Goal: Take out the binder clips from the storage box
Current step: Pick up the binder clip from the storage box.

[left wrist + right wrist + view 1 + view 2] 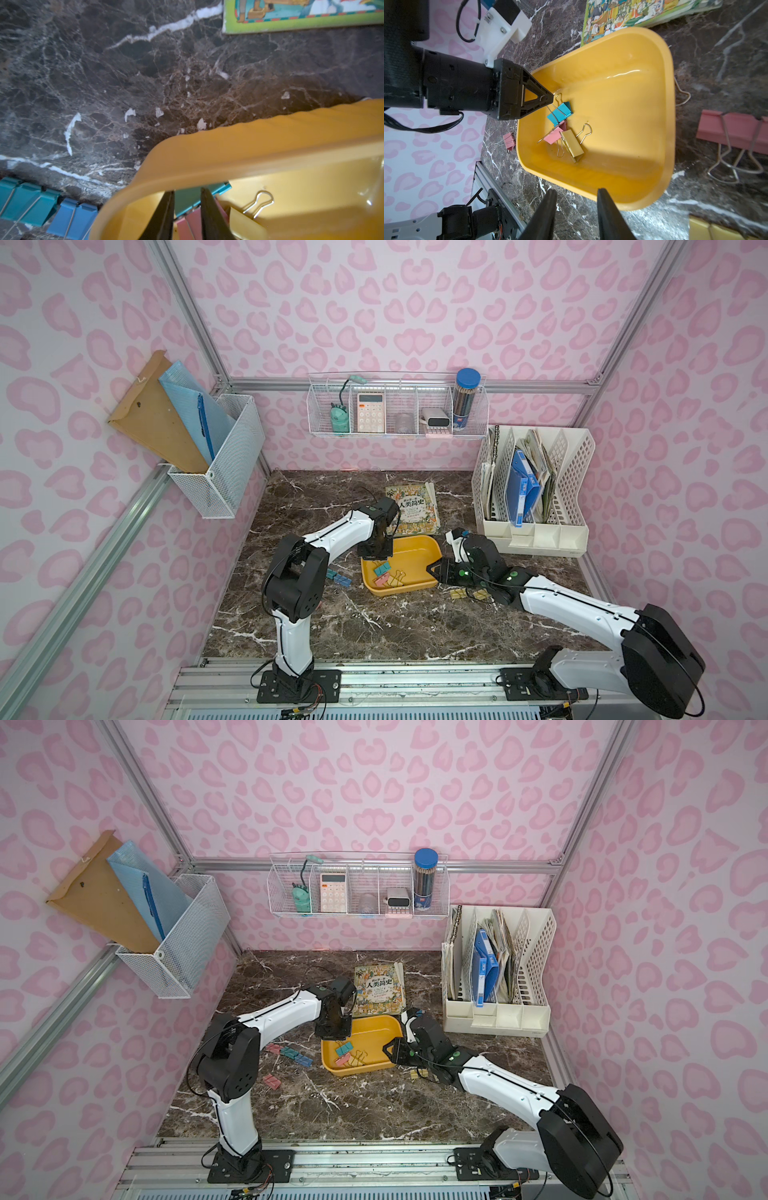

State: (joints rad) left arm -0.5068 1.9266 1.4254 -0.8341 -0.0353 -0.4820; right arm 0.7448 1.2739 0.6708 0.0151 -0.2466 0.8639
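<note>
Clip removal: left tool (187, 190) at teal clip (559, 113) in yellow tray (612, 93).
Grip on it cannot be told; right tool (576, 190) released, empty, just outside the tray rim.

Staged office booth: file organizer (536, 485), calculator (370, 412), aluminium frame (415, 385).

Illustrated book (413, 508) flat on the marble tabletop (332, 626), white file organizer (575, 472) near it, wire baskets (232, 464) on the pink walls (415, 302).
</note>
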